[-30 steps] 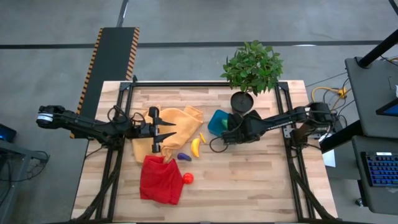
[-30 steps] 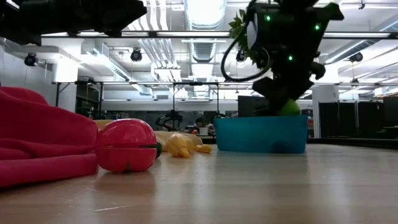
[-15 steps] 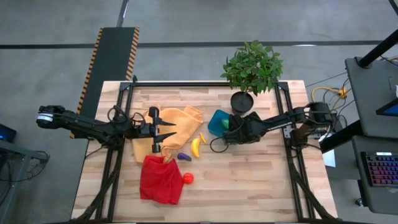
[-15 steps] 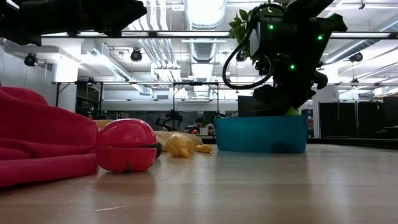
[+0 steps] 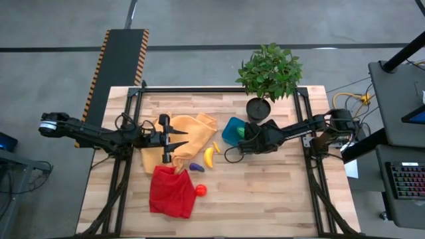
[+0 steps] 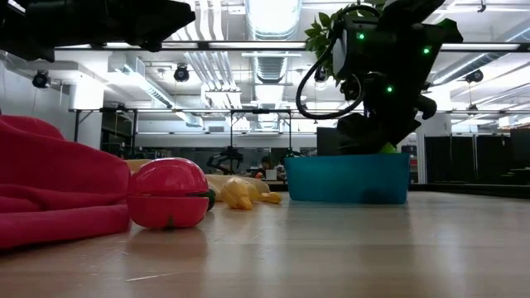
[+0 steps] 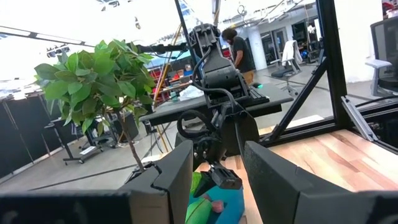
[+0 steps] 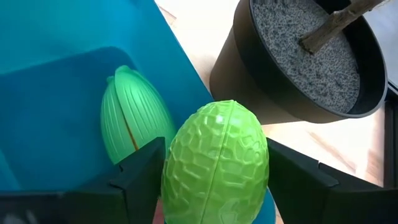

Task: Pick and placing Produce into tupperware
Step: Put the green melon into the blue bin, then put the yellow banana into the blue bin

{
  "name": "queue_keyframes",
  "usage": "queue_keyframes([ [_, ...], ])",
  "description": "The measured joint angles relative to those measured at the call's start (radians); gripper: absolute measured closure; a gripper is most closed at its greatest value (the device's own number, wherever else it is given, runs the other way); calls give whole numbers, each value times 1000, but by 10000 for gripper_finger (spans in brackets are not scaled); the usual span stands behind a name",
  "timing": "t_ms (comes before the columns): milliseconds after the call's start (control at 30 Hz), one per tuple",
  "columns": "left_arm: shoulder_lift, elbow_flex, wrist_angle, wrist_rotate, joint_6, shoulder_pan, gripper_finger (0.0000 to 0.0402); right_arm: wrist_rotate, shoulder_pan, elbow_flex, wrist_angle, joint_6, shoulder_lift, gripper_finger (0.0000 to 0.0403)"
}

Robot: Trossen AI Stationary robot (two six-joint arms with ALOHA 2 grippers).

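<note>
tupperware point(image 8: 56, 74): blue-teal | two ovals point(image 8: 214, 165): green, one pebbled, one ribbed | plant pot point(image 8: 298, 68): black

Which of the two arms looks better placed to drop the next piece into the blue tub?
The right: its end effector already grips a bumpy green oval over the tupperware. The left end effector hangs over the yellow-orange cloth.

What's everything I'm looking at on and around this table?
Tupperware: one, blue-teal, table's far middle beside the pot.
Green ovals: two; ribbed one lying in the tupperware, bumpy one held over it.
Banana: one, yellow, table middle.
Purple piece: one, near the banana.
Red round piece: one, by the red cloth.
Red cloth: one, near left.
Yellow-orange cloth: one, far left.
Potted plant: one, green, black pot.
Left gripper: open, above the yellow-orange cloth.
Right gripper: shut on the bumpy oval.
</note>
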Motion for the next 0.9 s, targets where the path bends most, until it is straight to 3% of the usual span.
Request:
queue_keyframes([
  [333,0,-1,0,0,0,0,269,0,1,26,0,-17,0,110],
  [567,0,-2,0,0,0,0,269,39,64,104,10,-122,-17,114],
  [800,0,-3,-14,0,0,0,269,382,292,178,22,-182,-168,136],
  [900,0,-4,-23,0,0,0,269,451,405,170,35,-193,-265,142],
])
